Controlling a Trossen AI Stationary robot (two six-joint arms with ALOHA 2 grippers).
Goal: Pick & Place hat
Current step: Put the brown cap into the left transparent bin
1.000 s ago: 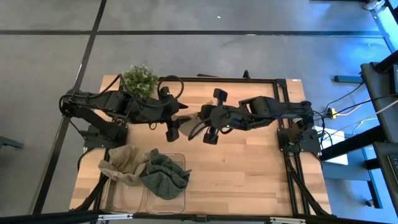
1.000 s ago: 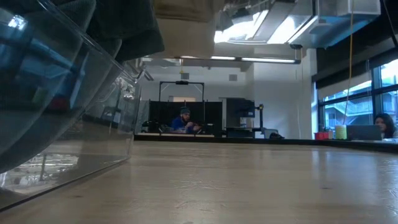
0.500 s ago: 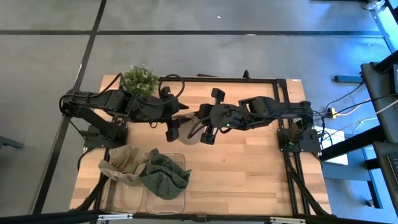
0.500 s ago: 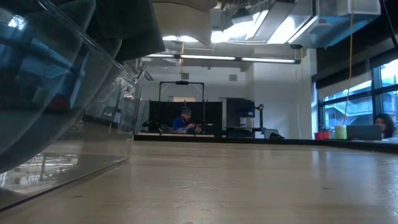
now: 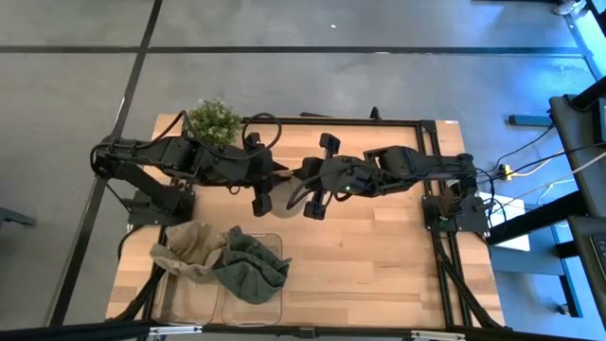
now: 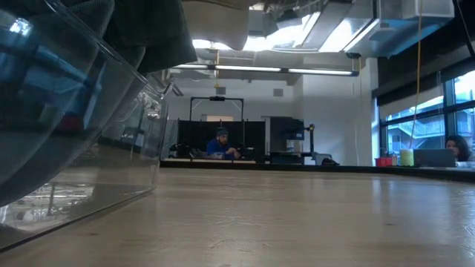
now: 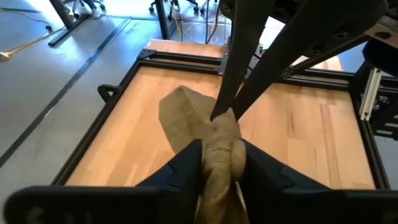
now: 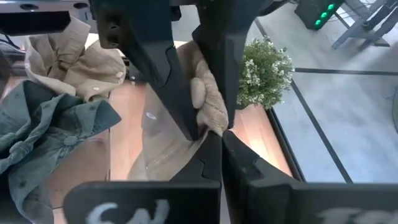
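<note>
Tan knit hat (image 7: 214, 146) held aloft mid-bench, toward far edge, between both arms. Left gripper (image 7: 217, 163) jaws clamped on bunched fabric; right gripper (image 8: 214, 134) jaws pinched on opposite edge. Long axis hangs downward.

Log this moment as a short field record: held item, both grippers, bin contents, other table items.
held item: tan knitted fabric hat, lifted above the wooden table, pinched from both sides
left gripper: shut on the hat at mid-table
right gripper: shut on the hat's edge, meeting the left gripper
bin: clear plastic bin at the table's front left, holding a beige cloth hat and a grey-green denim garment
other: small green potted plant at the far left corner
</note>
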